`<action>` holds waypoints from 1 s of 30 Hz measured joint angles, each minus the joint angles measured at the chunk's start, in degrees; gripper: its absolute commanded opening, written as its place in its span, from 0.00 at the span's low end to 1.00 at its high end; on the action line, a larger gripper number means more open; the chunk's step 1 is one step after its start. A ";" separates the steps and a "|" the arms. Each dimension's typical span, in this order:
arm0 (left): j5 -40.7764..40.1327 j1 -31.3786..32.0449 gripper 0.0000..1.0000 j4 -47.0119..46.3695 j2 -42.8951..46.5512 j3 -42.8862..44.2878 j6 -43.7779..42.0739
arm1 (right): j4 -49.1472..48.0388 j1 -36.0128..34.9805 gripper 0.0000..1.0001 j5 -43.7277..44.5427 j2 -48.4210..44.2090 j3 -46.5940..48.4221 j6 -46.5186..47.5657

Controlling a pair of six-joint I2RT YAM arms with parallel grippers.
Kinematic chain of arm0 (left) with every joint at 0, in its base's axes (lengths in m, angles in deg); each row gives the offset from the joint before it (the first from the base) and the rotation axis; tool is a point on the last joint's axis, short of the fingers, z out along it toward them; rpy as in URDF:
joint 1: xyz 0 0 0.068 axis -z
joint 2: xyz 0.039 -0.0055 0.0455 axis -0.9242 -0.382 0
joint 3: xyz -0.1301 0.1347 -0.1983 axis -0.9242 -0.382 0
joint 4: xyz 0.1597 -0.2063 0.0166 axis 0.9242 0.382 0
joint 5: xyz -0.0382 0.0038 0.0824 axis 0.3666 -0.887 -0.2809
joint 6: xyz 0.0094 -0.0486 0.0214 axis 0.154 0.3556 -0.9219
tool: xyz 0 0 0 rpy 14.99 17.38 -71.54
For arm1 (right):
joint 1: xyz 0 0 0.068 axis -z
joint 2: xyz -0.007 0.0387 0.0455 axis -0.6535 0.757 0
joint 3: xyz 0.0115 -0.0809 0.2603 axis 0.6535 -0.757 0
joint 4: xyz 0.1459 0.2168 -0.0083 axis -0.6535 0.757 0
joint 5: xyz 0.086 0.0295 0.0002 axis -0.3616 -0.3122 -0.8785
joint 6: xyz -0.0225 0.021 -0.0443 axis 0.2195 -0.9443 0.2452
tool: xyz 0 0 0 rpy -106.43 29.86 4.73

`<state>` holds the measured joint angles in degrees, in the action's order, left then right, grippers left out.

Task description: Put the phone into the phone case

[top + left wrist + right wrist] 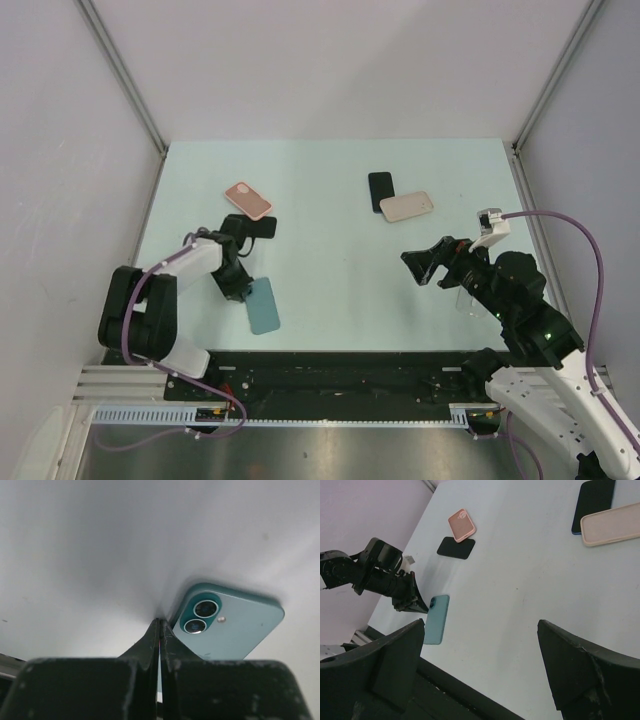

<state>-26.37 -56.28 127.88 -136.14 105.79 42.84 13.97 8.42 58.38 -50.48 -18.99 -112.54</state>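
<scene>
Fingers pressed together, the left gripper (159, 626) touches the camera corner of the flat teal smartphone (230, 627), lying face-down on the pale table (330, 280). The right gripper (428, 265) hovers, spread wide. Apparently early: next, open, grip its edges, and carry it to the beige rubber case (406, 206).

one teal phone (263, 305), two black phones (262, 228) (380, 190), one pink case (248, 200), one beige case (406, 206).

No text, brand or number is showing legibly in any view; the teal phone's (235, 630) back is possibly too blurred.
</scene>
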 measured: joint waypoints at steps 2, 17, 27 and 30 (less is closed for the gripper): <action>2.80 2.84 0.00 -0.28 1.66 -1.49 0.33 | 0.07 0.00 1.00 0.02 0.00 0.00 0.00; 3.37 7.17 0.97 0.11 16.85 -1.57 -4.02 | 0.50 0.00 1.00 0.02 1.33 -0.42 -0.02; 3.69 13.22 1.00 0.00 6.91 -0.63 0.09 | 1.31 0.00 1.00 0.04 3.58 -0.90 -0.28; 3.43 15.52 1.00 0.15 3.56 0.74 1.36 | 1.86 0.00 1.00 0.04 3.19 -0.90 -0.28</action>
<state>-22.94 -40.76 128.04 -132.58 106.53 44.19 15.83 8.42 58.43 -47.29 -19.89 -112.83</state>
